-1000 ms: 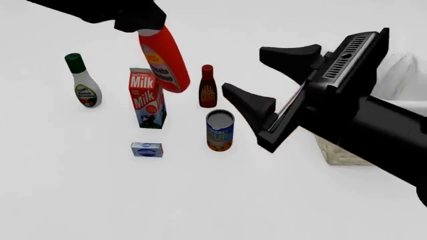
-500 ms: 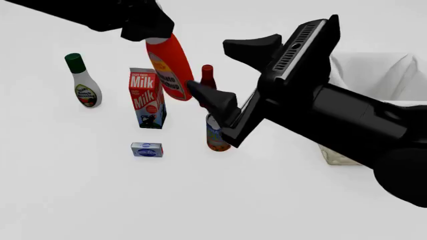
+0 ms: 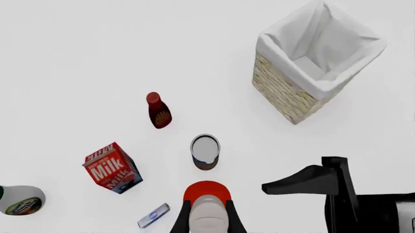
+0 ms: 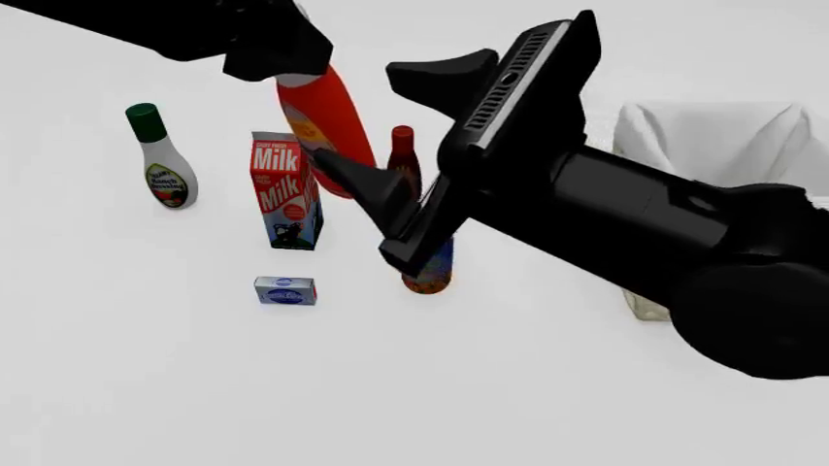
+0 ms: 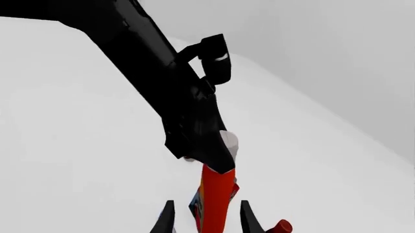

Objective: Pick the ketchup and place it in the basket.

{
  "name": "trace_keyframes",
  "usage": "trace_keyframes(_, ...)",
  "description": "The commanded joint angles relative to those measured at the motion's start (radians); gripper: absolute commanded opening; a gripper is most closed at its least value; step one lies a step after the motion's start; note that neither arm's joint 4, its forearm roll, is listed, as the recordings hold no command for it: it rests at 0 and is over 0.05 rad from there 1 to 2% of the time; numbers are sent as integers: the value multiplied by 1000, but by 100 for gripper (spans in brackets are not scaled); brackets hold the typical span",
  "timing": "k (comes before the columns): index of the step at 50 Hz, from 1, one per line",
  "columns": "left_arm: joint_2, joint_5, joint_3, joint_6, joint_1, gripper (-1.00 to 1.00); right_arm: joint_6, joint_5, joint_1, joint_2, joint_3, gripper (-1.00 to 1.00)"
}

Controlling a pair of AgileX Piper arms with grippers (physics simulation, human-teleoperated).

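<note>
The ketchup [image 4: 326,126], a bright red bottle with a yellow-and-white label, hangs tilted above the table in front of the milk carton. My left gripper [image 4: 295,70] is shut on its whitish cap [image 3: 207,216]. My right gripper [image 4: 391,126] is open, with one finger [image 4: 441,73] above and one finger [image 4: 360,177] below, level with the bottle's body. In the right wrist view the ketchup [image 5: 215,199] lies between the two fingertips, apart from both. The basket [image 3: 285,94], wicker with white lining [image 4: 712,136], stands at the right, partly hidden by my right arm.
On the table stand a red milk carton [image 4: 285,189], a slim dark red-brown bottle [image 4: 403,146], a can [image 4: 434,274] partly hidden by my right gripper, a green-capped dressing bottle [image 4: 162,160] and a small blue box [image 4: 285,290].
My right arm has swung left, and its open fingers now reach the held ketchup. The left gripper and the bottle have barely moved.
</note>
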Motion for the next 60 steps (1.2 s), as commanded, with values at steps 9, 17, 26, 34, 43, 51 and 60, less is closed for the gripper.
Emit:
trace_keyframes(9,-25,33,-30,-1,-4,-100,-37,-32,0,60,-46,100)
trace_keyframes(17,-37,42,-36,-10,-8,-100,-24,-48,-20,95,-72,100)
trace_keyframes(26,-39,53,-53,-10,-7,-100,-8,-80,-35,133,-83,100)
trace_keyframes(34,-36,67,-75,-10,-11,-100,1,-101,-43,173,-101,100)
trace_keyframes(43,-34,66,-79,-14,-20,-100,13,-112,-37,213,-115,100)
trace_keyframes(51,-33,67,-80,-13,-25,-100,36,-110,-40,255,-145,100)
trace_keyframes(60,-32,70,-87,-16,-33,-100,74,-130,-46,284,-151,100)
